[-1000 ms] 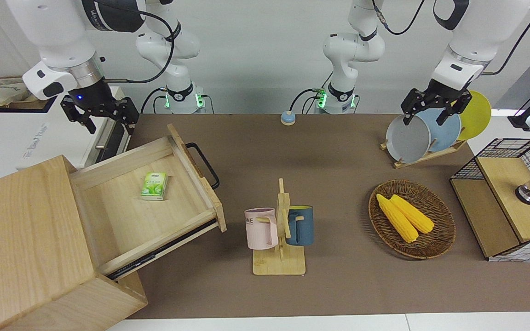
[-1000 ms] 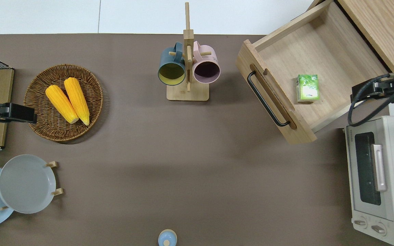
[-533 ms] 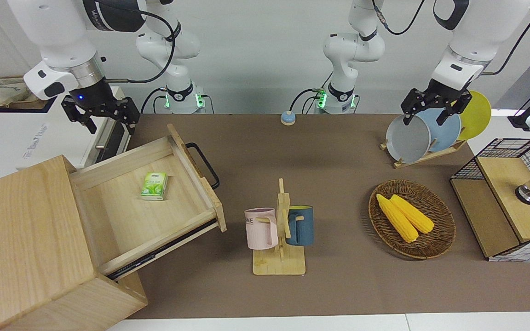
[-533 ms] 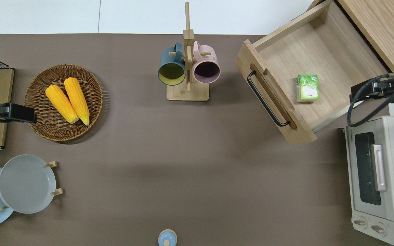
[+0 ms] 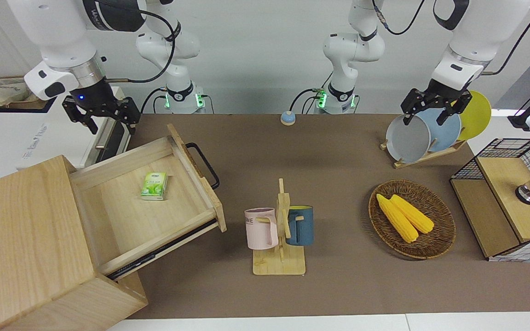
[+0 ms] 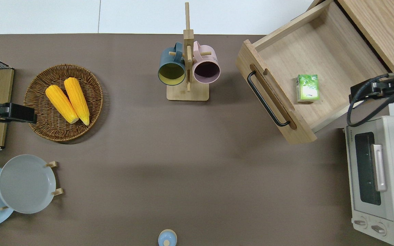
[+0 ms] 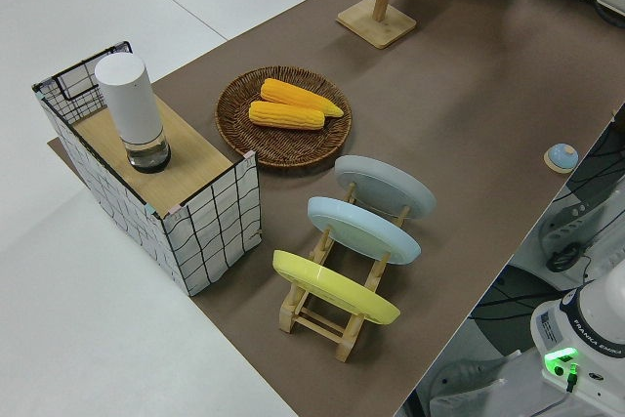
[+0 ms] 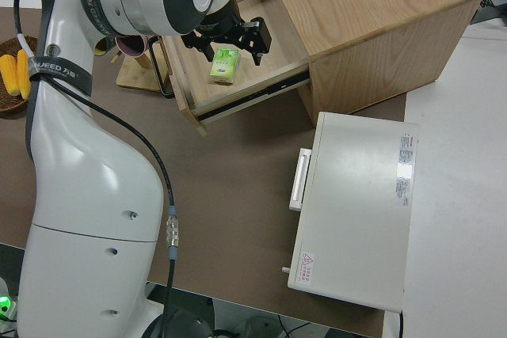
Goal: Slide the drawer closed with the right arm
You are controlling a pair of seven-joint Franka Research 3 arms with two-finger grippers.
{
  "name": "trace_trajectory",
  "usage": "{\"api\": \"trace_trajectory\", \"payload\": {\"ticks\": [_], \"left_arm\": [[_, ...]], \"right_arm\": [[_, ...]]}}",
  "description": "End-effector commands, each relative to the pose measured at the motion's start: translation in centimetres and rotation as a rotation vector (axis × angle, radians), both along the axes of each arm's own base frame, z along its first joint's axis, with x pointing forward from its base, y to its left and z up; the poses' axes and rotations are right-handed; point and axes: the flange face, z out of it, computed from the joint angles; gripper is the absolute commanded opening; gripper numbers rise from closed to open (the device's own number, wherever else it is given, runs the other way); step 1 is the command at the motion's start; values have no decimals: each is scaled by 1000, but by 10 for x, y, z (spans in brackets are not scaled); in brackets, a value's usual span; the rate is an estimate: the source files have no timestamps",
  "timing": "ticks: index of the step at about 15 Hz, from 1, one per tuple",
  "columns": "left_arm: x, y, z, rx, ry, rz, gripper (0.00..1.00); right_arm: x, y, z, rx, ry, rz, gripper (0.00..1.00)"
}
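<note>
Drawer point(image 5: 150, 202) stands pulled fully out of its cabinet point(image 5: 25, 248) at the bench corner on the right arm's end, farthest from the robots, a green packet point(image 5: 154, 185) inside. Right gripper point(image 5: 100, 120) hovers with fingers spread, touching nothing. Approach step: next it likely must reach the handle point(image 5: 204, 164) front and push inward. Left arm is parked.

Pale-wood drawer point(image 5: 150, 202) with black handle point(image 5: 204, 164), green carton point(image 5: 154, 185), pink mug point(image 5: 261, 228), blue mug point(image 5: 301, 225), yellow corn point(image 5: 404, 217) in brown wicker basket point(image 5: 440, 239), white oven point(image 6: 385, 177).
</note>
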Motion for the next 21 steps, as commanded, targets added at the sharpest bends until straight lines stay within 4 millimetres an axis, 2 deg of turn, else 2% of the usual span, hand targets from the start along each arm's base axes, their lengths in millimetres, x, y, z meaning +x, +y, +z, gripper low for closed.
{"api": "trace_trajectory", "payload": {"ticks": [1, 4, 5, 15, 18, 21], "left_arm": [[4, 0, 2, 16, -8, -8, 998], [4, 0, 2, 14, -8, -8, 995], [4, 0, 2, 16, -8, -8, 995], [4, 0, 2, 16, -8, -8, 995], [4, 0, 2, 16, -8, -8, 998], [4, 0, 2, 16, -8, -8, 995]], "right_arm": [[-1, 0, 2, 13, -8, 24, 596], [-2, 0, 1, 13, -1, 24, 95], [-2, 0, 1, 13, -1, 24, 1], [-3, 8, 2, 17, 1, 28, 0], [-5, 27, 6, 14, -8, 7, 0], [-11, 57, 14, 4, -25, -52, 0]]}}
